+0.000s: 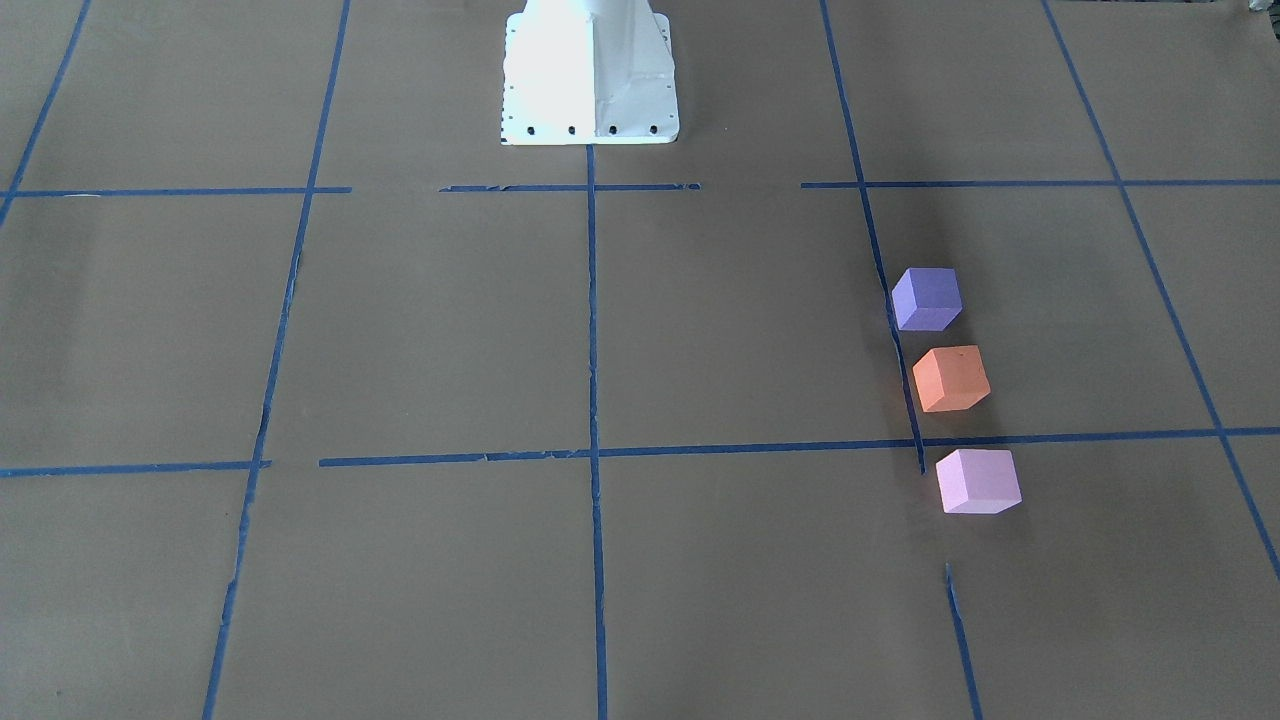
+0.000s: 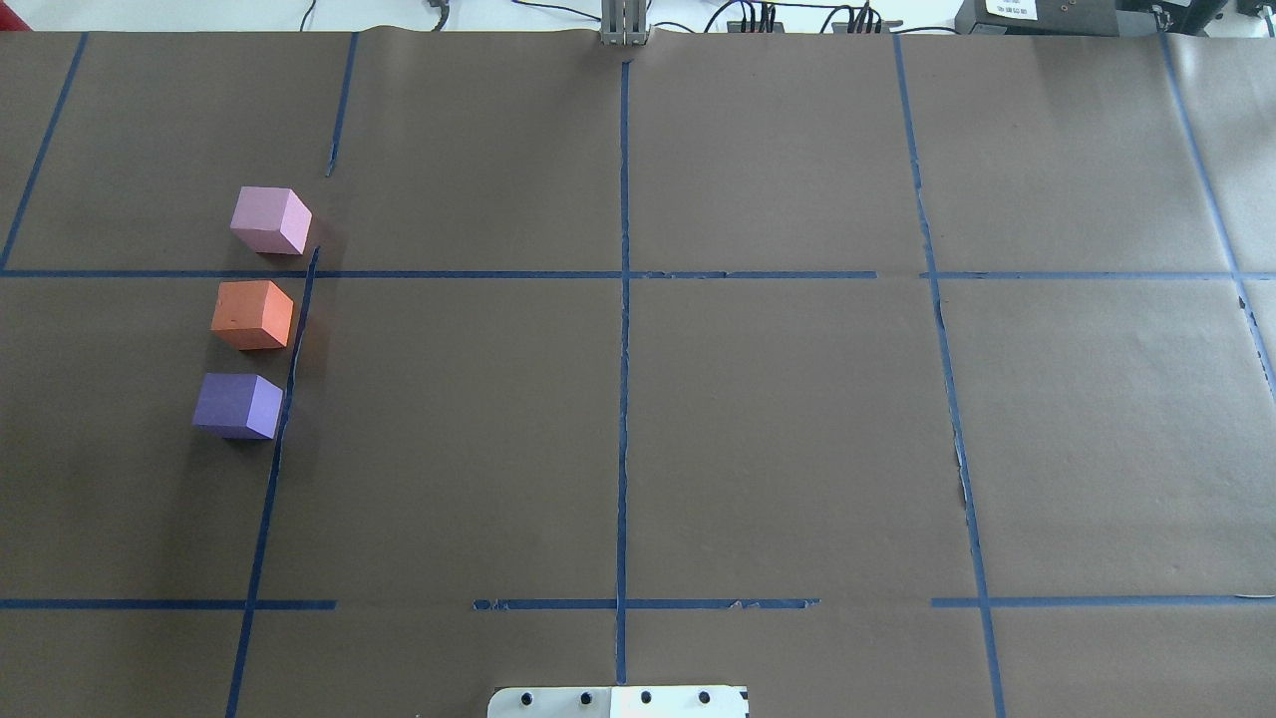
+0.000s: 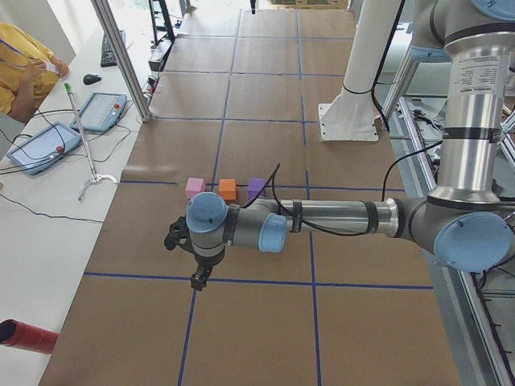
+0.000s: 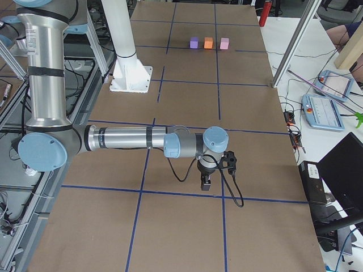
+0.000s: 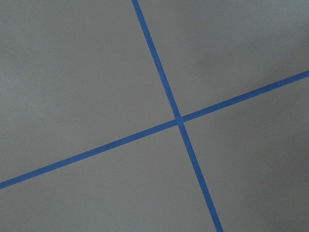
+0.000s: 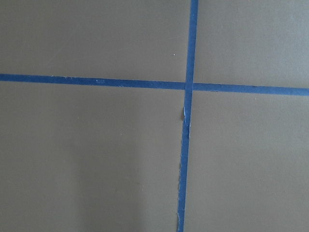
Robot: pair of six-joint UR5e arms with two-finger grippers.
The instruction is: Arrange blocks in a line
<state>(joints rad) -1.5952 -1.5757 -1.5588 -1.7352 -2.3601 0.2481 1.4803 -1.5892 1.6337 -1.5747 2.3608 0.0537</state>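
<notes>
Three cubes stand in a straight row on the brown table, apart from each other: the dark violet-purple block (image 1: 927, 298), the orange block (image 1: 950, 379) in the middle and the pale pink-lilac block (image 1: 977, 481). In the overhead view the pink block (image 2: 269, 220) is farthest from the robot, then the orange (image 2: 253, 314), then the purple (image 2: 237, 405). My left gripper (image 3: 197, 277) hangs over the table well away from the row. My right gripper (image 4: 205, 184) hangs over the table's other end. I cannot tell whether either is open or shut. Both wrist views show only table and tape.
Blue tape lines (image 2: 623, 299) divide the brown paper into a grid. The white robot base (image 1: 590, 75) stands at the table's middle edge. A side bench holds tablets (image 3: 100, 110), cables and a red cylinder (image 3: 28, 336). An operator (image 3: 24, 64) sits beside it.
</notes>
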